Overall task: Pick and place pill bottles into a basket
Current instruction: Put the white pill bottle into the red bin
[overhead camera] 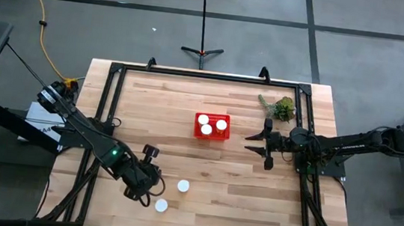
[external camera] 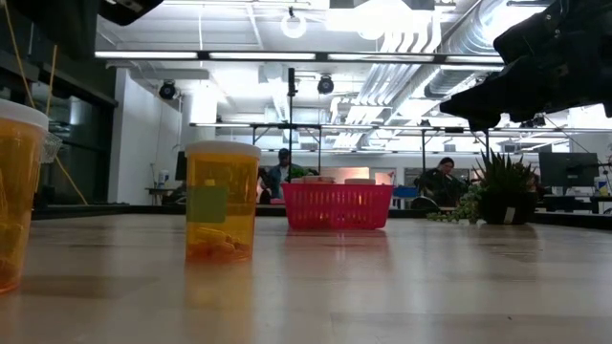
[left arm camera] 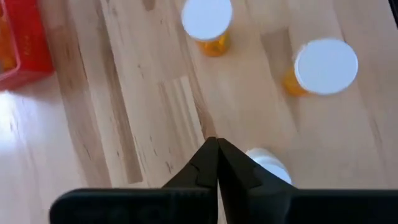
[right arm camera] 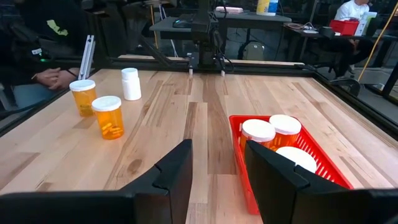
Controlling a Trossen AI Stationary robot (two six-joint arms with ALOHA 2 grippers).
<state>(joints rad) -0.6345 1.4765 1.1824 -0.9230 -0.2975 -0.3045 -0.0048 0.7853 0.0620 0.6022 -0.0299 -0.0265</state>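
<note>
The red basket (overhead camera: 212,127) stands mid-table with three white-capped bottles (right arm camera: 273,134) inside. Two orange bottles with white caps (overhead camera: 183,187) (overhead camera: 161,206) stand upright on the table near the front. An all-white bottle (right arm camera: 130,84) stands beside them. In the left wrist view it shows partly behind one finger (left arm camera: 268,165). My left gripper (left arm camera: 217,149) is shut and empty, above the table by these bottles (overhead camera: 145,191). My right gripper (right arm camera: 217,162) is open and empty, right of the basket (overhead camera: 260,149).
A green plant sprig (overhead camera: 281,108) lies at the far right of the table, behind my right gripper. A black frame (overhead camera: 206,74) runs round the tabletop. Bare wood lies between the basket and the loose bottles. People sit in the room beyond the table (external camera: 442,180).
</note>
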